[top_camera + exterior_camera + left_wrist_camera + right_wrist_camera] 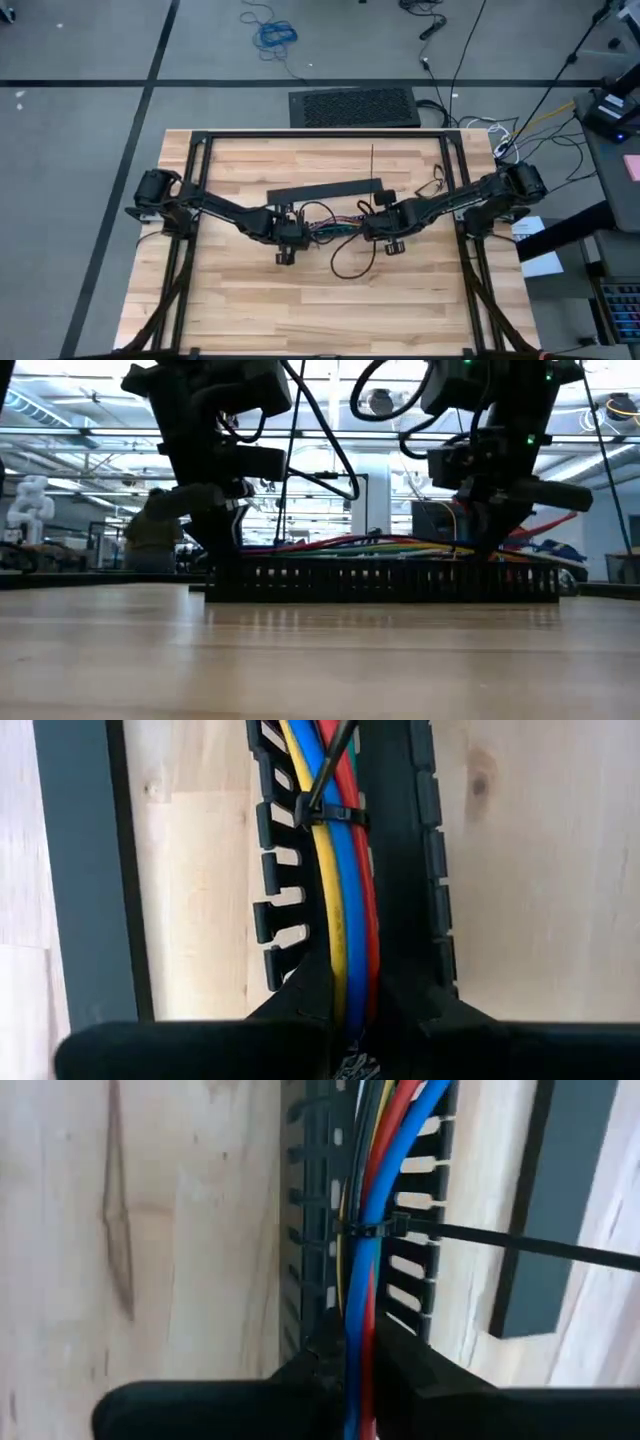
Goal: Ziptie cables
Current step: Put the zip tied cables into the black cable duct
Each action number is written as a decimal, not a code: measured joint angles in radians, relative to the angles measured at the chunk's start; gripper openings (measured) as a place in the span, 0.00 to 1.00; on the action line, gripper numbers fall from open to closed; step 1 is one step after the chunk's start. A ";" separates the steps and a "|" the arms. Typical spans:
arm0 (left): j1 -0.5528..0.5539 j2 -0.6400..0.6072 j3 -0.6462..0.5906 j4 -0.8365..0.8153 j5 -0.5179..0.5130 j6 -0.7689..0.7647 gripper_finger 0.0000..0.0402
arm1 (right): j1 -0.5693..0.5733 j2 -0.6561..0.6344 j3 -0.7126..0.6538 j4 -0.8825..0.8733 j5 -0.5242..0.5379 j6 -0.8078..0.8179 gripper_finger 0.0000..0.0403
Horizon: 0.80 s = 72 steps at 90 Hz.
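Observation:
The cables (330, 229), a bundle of yellow, blue, red and green wires, lie along a black slotted duct (380, 582) at the table's middle. My left gripper (288, 238) is shut on the bundle's left end and my right gripper (383, 228) on its right end. One dark ziptie (335, 817) is cinched round the bundle just beyond my left fingers, its tail (340, 740) sticking out. A second ziptie (368, 1230) circles the bundle beyond my right fingers, with a long tail (530, 1247). My left gripper pinches the wire bundle (350, 970) between its two fingers (300, 1005), near the bundle's left end. The fingers come from above, pointing down, across the wires. The bundle stays in the slotted duct. My right gripper pinches the bundle (358, 1320) between its two fingers (410, 1355), near its right end. It also comes from above, pointing down, across the wires. The wires run on level along the duct.
A flat black bar (325, 192) lies just behind the duct. The second ziptie's long tail reaches back over the bar, and a thin dark loop (352, 262) of gripper cable hangs in front of the grippers. Black frame rails (320, 135) border the table. The near half is bare wood.

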<state>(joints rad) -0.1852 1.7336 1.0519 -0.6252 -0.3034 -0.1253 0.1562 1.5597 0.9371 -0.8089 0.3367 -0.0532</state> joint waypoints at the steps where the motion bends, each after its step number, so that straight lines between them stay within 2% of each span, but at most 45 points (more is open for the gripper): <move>1: 0.000 0.000 0.000 -0.001 0.000 0.000 0.10 | 0.000 0.000 0.000 0.000 0.001 0.000 0.04; 11: 0.000 0.000 0.000 -0.005 -0.001 -0.020 0.10 | 0.001 0.000 0.001 -0.001 0.017 0.012 0.09; 19: 0.000 -0.001 0.000 -0.018 0.017 -0.028 0.10 | 0.005 0.000 0.002 -0.008 0.086 0.008 0.14; 32: 0.000 -0.001 0.000 -0.020 0.044 -0.053 0.25 | 0.003 0.000 0.002 -0.008 0.118 -0.020 0.20; 41: -0.002 -0.001 0.000 -0.019 0.045 -0.053 0.29 | 0.002 0.000 0.002 -0.009 0.131 -0.023 0.22; 61: -0.011 -0.001 0.000 -0.016 0.045 -0.041 0.26 | 0.017 -0.002 0.002 -0.060 0.181 -0.038 0.23; 72: -0.012 -0.001 0.000 -0.018 0.046 -0.026 0.23 | 0.023 -0.002 0.003 -0.074 0.172 -0.042 0.22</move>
<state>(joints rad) -0.1974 1.7329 1.0523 -0.6433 -0.2577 -0.1515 0.1795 1.5578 0.9400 -0.8831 0.5086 -0.0950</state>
